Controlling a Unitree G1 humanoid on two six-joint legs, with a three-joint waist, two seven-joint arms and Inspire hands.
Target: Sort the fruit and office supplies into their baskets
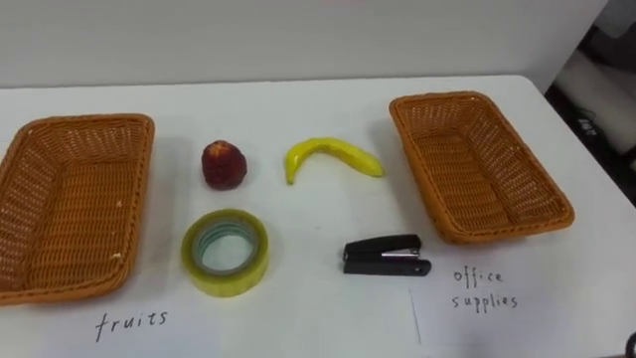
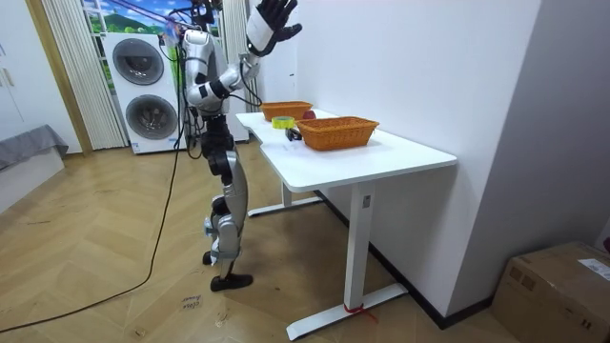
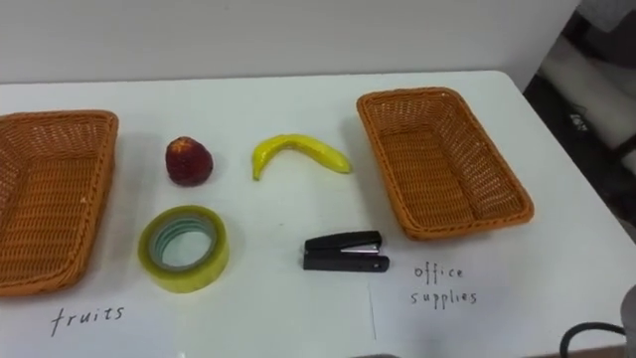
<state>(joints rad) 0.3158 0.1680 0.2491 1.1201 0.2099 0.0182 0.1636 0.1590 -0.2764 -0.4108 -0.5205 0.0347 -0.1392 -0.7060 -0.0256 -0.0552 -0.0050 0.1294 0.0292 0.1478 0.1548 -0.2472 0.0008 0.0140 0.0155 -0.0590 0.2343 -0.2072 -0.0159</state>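
Room view: right hand [image 2: 268,29] raised, fingers spread. Stapler [image 1: 387,255] lies 9-to-3 on its side; office basket [image 1: 442,97] at stapler's 2 o'clock.

You get bright, even light from above; the white counter [image 1: 298,109] glares softly; faint shadows hug the tape [image 1: 225,253] and stapler [image 1: 387,255].

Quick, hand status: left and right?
Left robot hand: cannot be told.
Right robot hand: open, fingers spread, raised high, holding nothing.
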